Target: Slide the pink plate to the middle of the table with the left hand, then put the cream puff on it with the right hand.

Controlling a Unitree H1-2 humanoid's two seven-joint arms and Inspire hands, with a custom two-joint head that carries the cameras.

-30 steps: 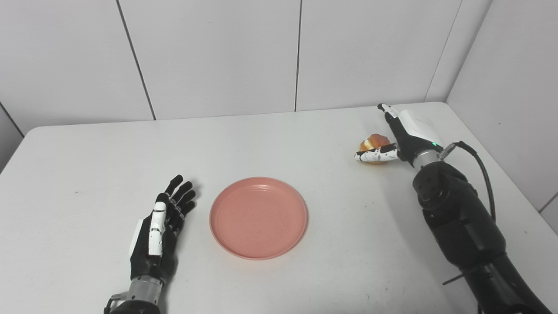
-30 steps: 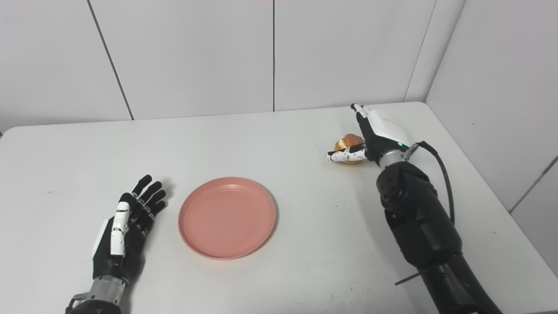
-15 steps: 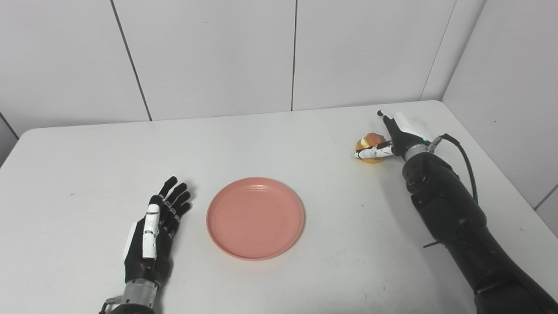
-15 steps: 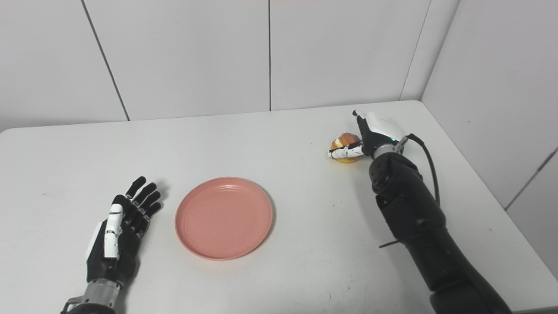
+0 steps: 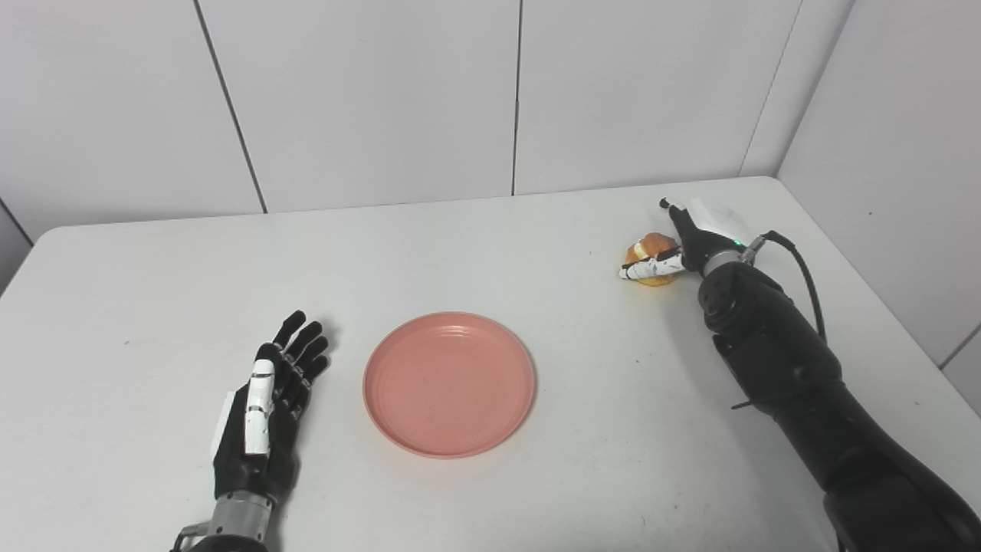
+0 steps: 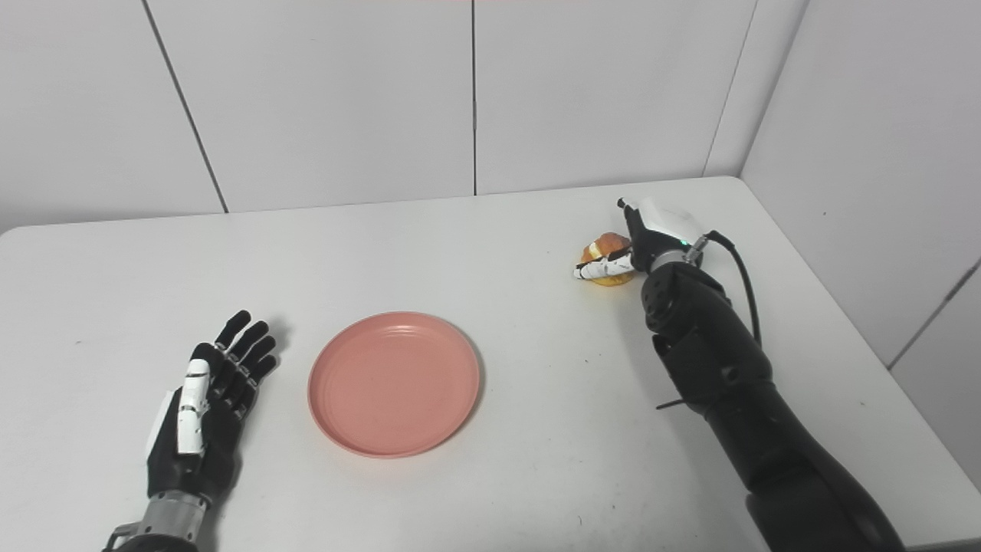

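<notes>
Plate (image 5: 449, 383) sits mid-table; left hand (image 5: 264, 410) rests beside it, fingers spread, holding nothing. Right hand (image 5: 686, 245) half-encloses the cream puff (image 5: 651, 249), whether gripped I cannot tell; next comes closing and lifting.

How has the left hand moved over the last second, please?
Yes: the left hand has drawn back from the pink plate, toward the table's near-left edge.

Left hand (image 5: 264, 414): black fingers and palm, one white-shelled digit, silver metal wrist collar. Right hand (image 5: 693, 238): black with white back shell, white digit speckled with black marks, small green indicator light near a silver wrist ring. Right forearm (image 5: 774, 360): bulky glossy black casing; black cable (image 5: 805, 280) loops from wrist.
</notes>
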